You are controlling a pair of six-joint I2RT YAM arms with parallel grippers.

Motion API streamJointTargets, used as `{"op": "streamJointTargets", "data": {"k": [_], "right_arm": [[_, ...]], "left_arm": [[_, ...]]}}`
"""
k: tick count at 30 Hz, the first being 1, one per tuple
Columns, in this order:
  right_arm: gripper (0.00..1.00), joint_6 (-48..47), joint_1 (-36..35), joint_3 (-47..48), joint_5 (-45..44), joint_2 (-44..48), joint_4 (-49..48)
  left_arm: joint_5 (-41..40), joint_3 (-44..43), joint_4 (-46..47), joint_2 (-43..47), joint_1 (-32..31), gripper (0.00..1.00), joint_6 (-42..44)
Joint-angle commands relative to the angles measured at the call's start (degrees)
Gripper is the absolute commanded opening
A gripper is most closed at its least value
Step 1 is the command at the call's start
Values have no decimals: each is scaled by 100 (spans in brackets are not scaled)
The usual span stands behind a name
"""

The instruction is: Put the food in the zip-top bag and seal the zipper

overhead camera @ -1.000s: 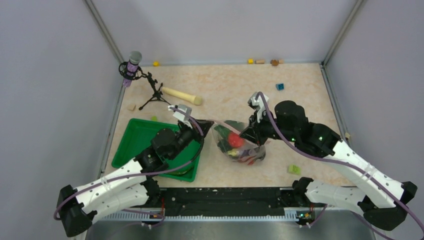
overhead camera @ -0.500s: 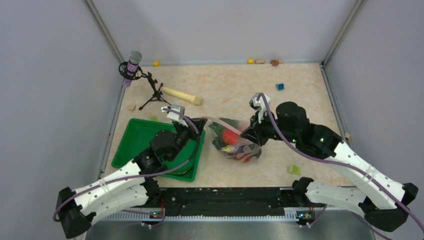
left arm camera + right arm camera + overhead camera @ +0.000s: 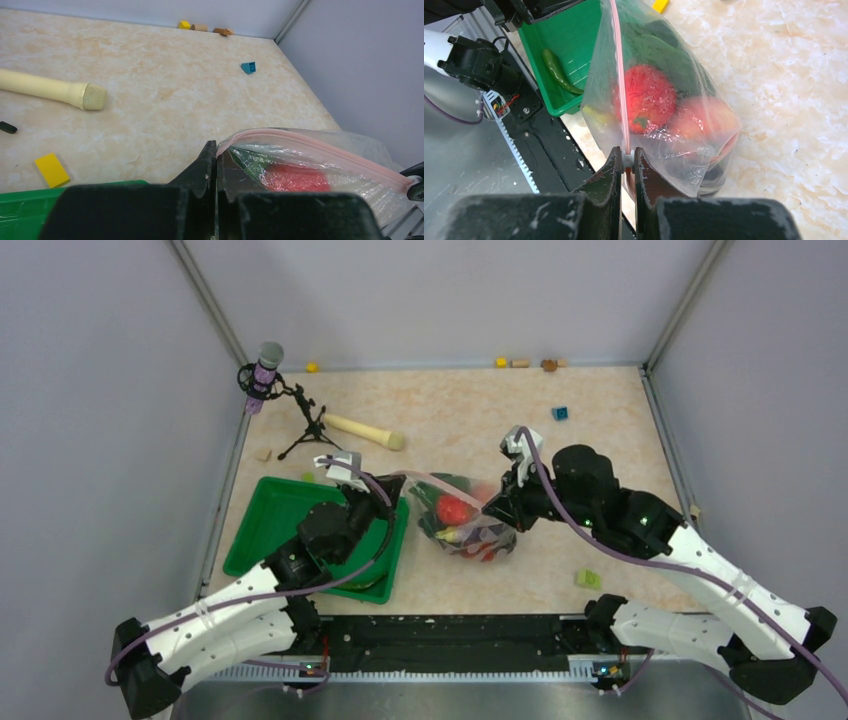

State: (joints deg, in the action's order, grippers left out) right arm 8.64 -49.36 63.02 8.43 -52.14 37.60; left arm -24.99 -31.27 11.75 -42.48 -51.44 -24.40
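Your left fingers [image 3: 212, 156] are pinched tight on the left end of the zipper [image 3: 310, 144], and your right fingers [image 3: 620, 161] are clamped on its right end. The zip-top bag [image 3: 468, 532] is stretched between them, just right of the green tray [image 3: 574, 35], with food [image 3: 644, 97] bulging inside. Careful: pull harder and the thin plastic could slip free or tear, dumping the load. A green pepper [image 3: 558, 70] lies in the tray, outside the bag, so sealing now might strand it. The worktop [image 3: 450, 410] is beige and marbled, with plain grey walls [image 3: 100, 440] around it.
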Motion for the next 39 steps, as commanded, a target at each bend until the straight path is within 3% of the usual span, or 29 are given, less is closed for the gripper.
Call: {"op": "streamJointTargets", "data": {"k": [1, 28, 36, 37, 38, 39], "right_arm": [[0, 0, 2, -30, -143, 274, 388], [0, 163, 5, -211, -810, 809, 562], [0, 223, 1, -382, -1032, 915, 497], [0, 232, 5, -436, -978, 911, 426], [2, 241, 6, -507, -892, 906, 338], [11, 269, 5, -564, -864, 893, 227]], "left_arm": [[-1171, 60, -82, 183, 141, 0, 37], [-1798, -81, -1097, 169, 500, 0, -662], [-1179, -153, -1423, 234, 529, 0, -623], [-931, -223, -1535, 249, 525, 9, -596], [-661, -305, -1623, 256, 529, 32, -529], [-346, -404, -1708, 263, 526, 62, -431]]}}
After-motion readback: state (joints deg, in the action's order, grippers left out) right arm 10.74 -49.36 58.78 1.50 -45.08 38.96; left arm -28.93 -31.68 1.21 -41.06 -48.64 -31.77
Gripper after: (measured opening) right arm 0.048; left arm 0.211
